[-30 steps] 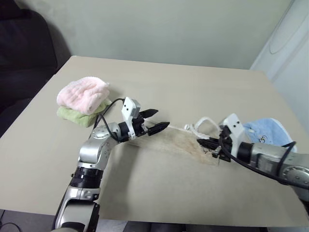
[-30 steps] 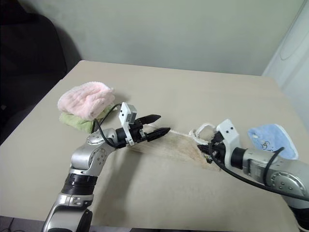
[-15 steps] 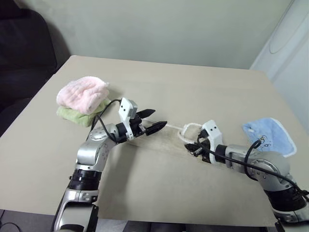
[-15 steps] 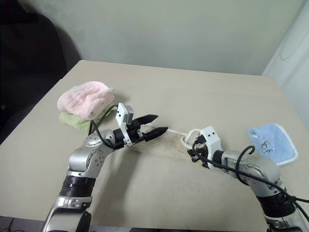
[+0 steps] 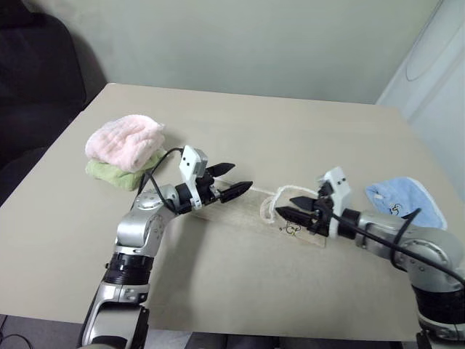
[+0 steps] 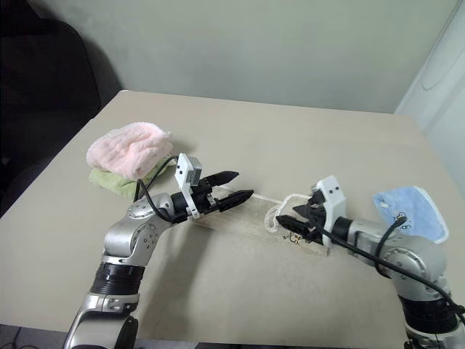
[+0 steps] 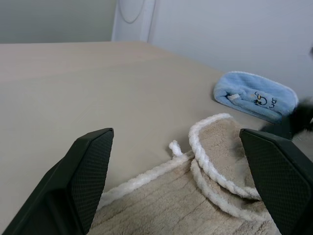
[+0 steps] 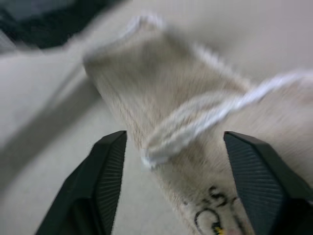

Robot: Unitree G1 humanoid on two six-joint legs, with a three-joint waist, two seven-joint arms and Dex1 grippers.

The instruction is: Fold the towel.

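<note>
While the towel [image 5: 247, 214] lies on the table [image 5: 290, 131], both claws, left claw [image 5: 234, 182] and right claw [image 5: 290, 206], gape empty.

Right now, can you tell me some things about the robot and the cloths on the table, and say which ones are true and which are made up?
1. The pink cloth sits on top of the green cloth. True.
2. The right hand is squeezing the towel. False: its fingers stand apart just over the towel's end, holding nothing.
3. The left hand is open. True.
4. The blue cloth lies beside the pink one. False: it lies at the far other side of the table, past the right arm.
5. The towel lies between the two hands. True.
</note>
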